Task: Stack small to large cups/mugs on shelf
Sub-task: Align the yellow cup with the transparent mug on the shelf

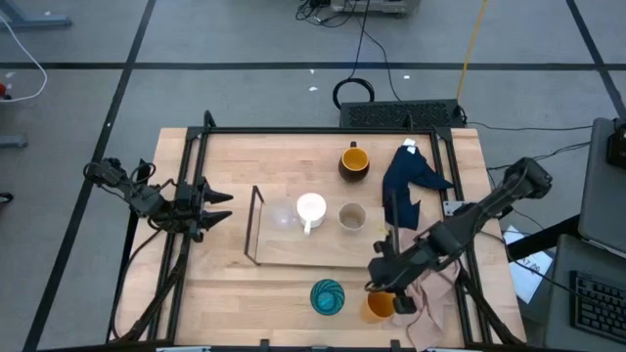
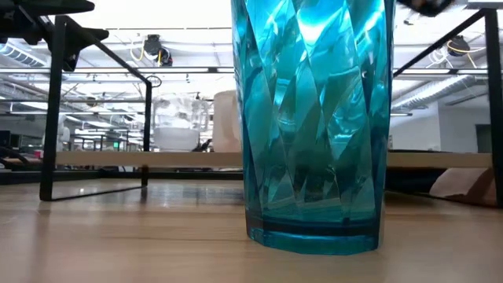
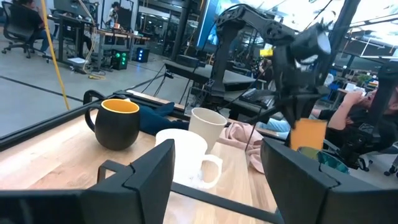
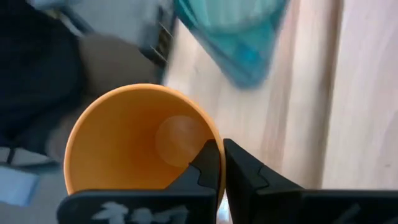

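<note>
The high view looks straight down on a light-wood table (image 1: 235, 293) edged by a black frame. Mid-table lies the shelf (image 1: 284, 249), a low wooden board with a thin black wire upright at its left end. On it stand a clear glass (image 1: 285, 214), a white handled mug (image 1: 311, 209) and a beige-grey cup (image 1: 352, 217), left to right. Farther back sits a dark mug with yellow inside (image 1: 354, 160), and a dark blue cloth (image 1: 409, 181) lies just to its right. Near the front edge stands a teal patterned cup (image 1: 328, 296). Just right of it, the right gripper (image 1: 383, 286) is closed on the rim of a small orange cup (image 1: 380, 305). The left gripper (image 1: 221, 207), fingers spread, hangs at the table's left side.
</note>
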